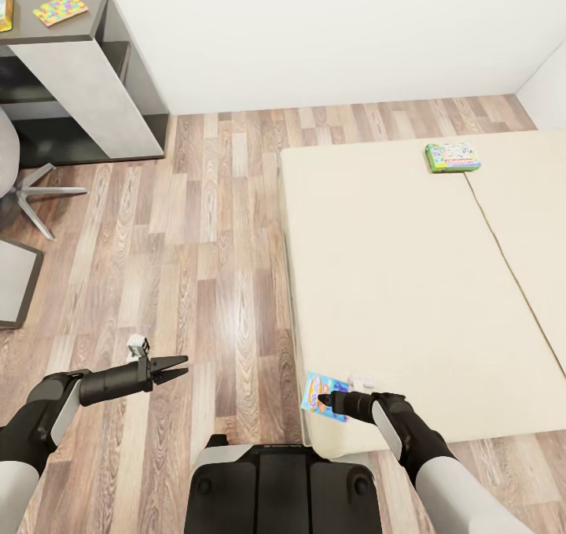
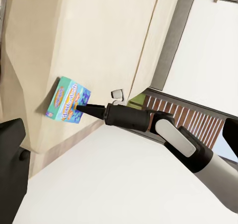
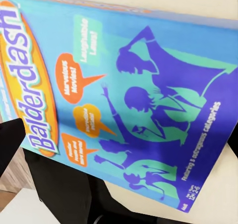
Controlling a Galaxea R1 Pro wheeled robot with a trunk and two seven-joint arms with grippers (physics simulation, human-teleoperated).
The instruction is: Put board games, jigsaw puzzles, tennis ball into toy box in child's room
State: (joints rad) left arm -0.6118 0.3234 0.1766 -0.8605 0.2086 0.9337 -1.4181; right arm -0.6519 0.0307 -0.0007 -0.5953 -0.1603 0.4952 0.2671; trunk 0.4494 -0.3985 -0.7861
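Observation:
A blue cartoon board game [image 1: 323, 395] lies at the near left corner of the cream bed [image 1: 393, 282], partly over its edge. My right gripper [image 1: 326, 399] is open with its tips at this box; the right wrist view shows its cover [image 3: 129, 100] close up between the dark fingers [image 3: 10, 144]. The left wrist view shows the same box [image 2: 69, 100] and right gripper [image 2: 84, 107]. A pale green board game [image 1: 452, 157] lies at the bed's far side. My left gripper [image 1: 177, 366] hangs open and empty above the floor. A jigsaw puzzle [image 1: 60, 9] rests on the table [image 1: 94, 15] at far left. The toy box and tennis ball are out of view.
Wood-plank floor [image 1: 212, 243] stretches between bed and table. An office chair [image 1: 23, 188] stands under the table's near side, and a grey slab [image 1: 16, 282] sits at the left edge. A white wall runs behind. My own base [image 1: 283, 487] is below.

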